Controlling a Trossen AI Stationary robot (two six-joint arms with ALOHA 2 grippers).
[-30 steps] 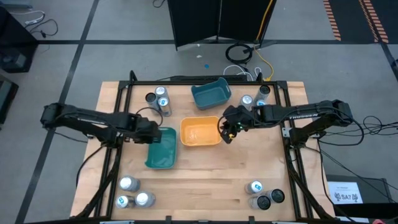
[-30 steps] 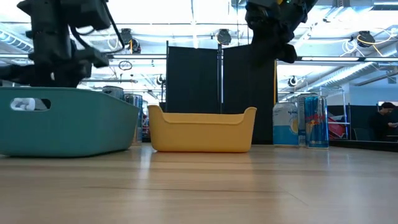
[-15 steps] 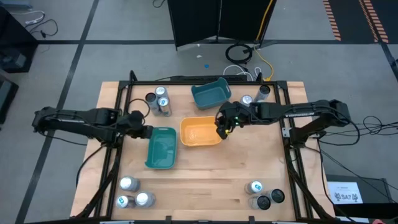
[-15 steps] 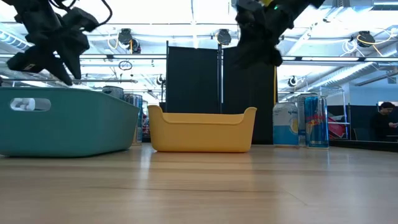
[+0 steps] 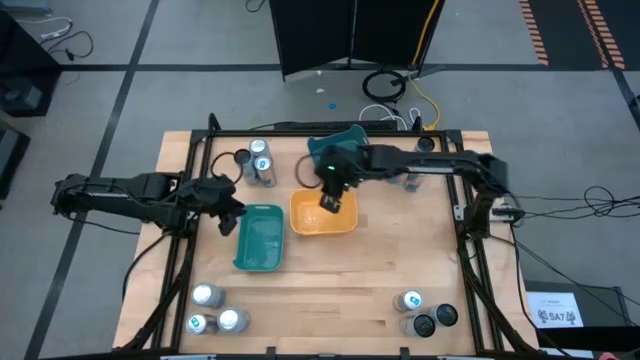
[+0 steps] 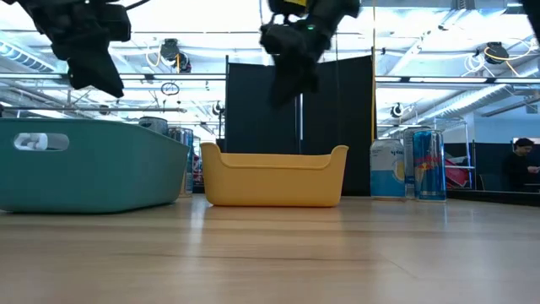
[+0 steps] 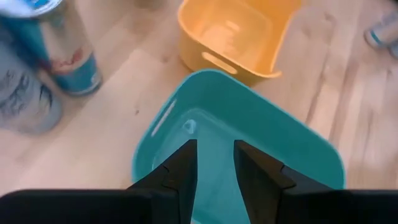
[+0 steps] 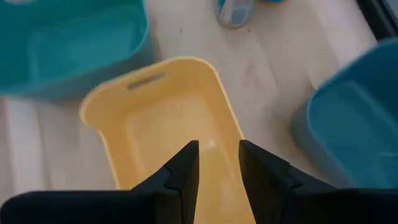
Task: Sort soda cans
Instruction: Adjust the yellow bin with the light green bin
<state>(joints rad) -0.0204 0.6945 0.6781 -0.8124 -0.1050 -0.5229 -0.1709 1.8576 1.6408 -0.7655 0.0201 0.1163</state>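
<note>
Soda cans stand upright in clusters at the table's corners: far left (image 5: 257, 160), far right (image 5: 424, 146), near left (image 5: 212, 310) and near right (image 5: 425, 315). The teal tray (image 5: 260, 238), orange tray (image 5: 322, 215) and blue tray (image 5: 335, 150) lie mid-table with no cans inside. My left gripper (image 5: 232, 212) hangs part open above the table by the teal tray's (image 7: 249, 124) far left corner. My right gripper (image 5: 330, 200) reaches across the table and hangs part open above the orange tray (image 8: 168, 124), with nothing between its fingers.
The right arm (image 5: 420, 165) stretches over the blue tray and past the far right cans. In the low view three cans (image 6: 418, 165) stand right of the orange tray (image 6: 274, 177). Bare wood lies along the table's near middle (image 5: 320, 300).
My right gripper has swept toward the table's left edge, from the orange tray's right end to above its far middle, rolling as it went. My left gripper has risen and rolled. The trays stay put.
</note>
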